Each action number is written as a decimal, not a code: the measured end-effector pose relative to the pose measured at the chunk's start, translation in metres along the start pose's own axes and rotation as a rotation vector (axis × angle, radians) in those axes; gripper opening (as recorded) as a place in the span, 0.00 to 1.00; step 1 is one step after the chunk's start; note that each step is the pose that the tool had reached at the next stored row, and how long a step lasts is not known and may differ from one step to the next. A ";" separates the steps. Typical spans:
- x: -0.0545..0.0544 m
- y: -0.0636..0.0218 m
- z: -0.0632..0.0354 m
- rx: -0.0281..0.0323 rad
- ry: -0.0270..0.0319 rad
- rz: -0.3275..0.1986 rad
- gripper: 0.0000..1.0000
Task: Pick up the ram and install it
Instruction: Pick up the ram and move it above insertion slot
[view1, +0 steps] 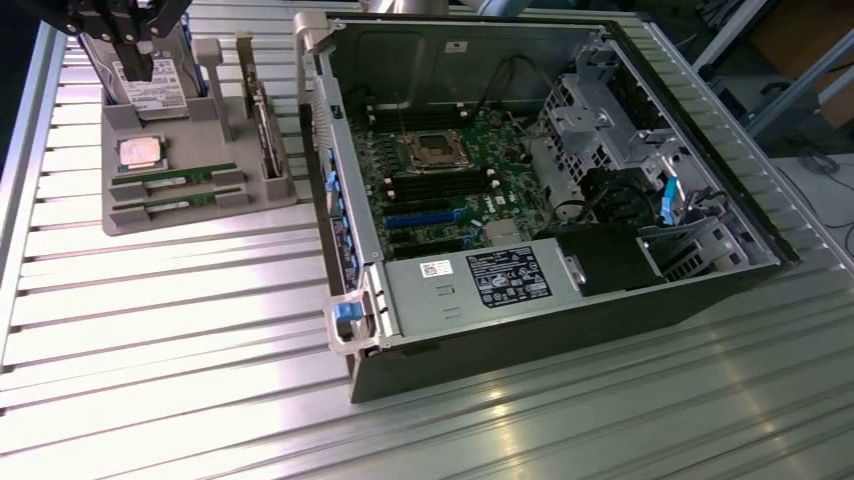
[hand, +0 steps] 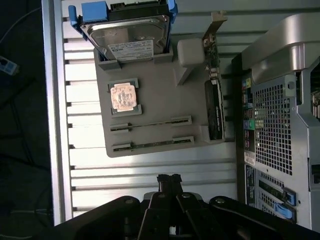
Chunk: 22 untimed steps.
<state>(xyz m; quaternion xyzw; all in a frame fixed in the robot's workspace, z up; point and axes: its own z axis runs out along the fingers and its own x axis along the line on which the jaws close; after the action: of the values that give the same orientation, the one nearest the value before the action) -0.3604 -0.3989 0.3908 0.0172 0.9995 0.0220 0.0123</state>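
Grey plastic forms the holder (view1: 160, 222) at the exterior view's left, standing on the ribbed metal counter (view1: 160, 330) just beside the open computer case (view1: 534, 340). One ram (view1: 174, 182) lies on edge in a slot of the holder, next to the silver processor (view1: 140, 152). The other ram (view1: 171, 206) sits in the parallel slot on the far side from the processor. From the wrist view both sticks (hand: 150, 123) (hand: 152, 145) appear as thin edge-on strips, so their labels and chips cannot be read.

The hand (view1: 134, 60) hangs over the far end of the holder, in front of the upright hard drive (view1: 160, 85), and its upper part is cut off by the frame edge. It hides part of the drive's label. In the wrist view its fingertips (hand: 169, 180) are pressed together with nothing between them, over bare counter (hand: 150, 172) and well apart from both sticks.

An expansion card (view1: 267, 120) stands on edge along the holder's side nearest the case. Inside the case the motherboard (view1: 441, 190) is exposed. Its long dark memory slots are in plain view, and all of them are empty.
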 end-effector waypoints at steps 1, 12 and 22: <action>0.000 0.0000 0.0000 -0.0004 0.0009 -0.022 0.11; 0.000 0.0000 0.0000 -0.0063 0.0121 -0.272 0.11; 0.000 0.0000 0.0000 -0.0112 0.0211 -0.476 0.11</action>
<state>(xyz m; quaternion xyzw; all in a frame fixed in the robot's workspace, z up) -0.3604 -0.3989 0.3908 -0.2192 0.9753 0.0242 0.0068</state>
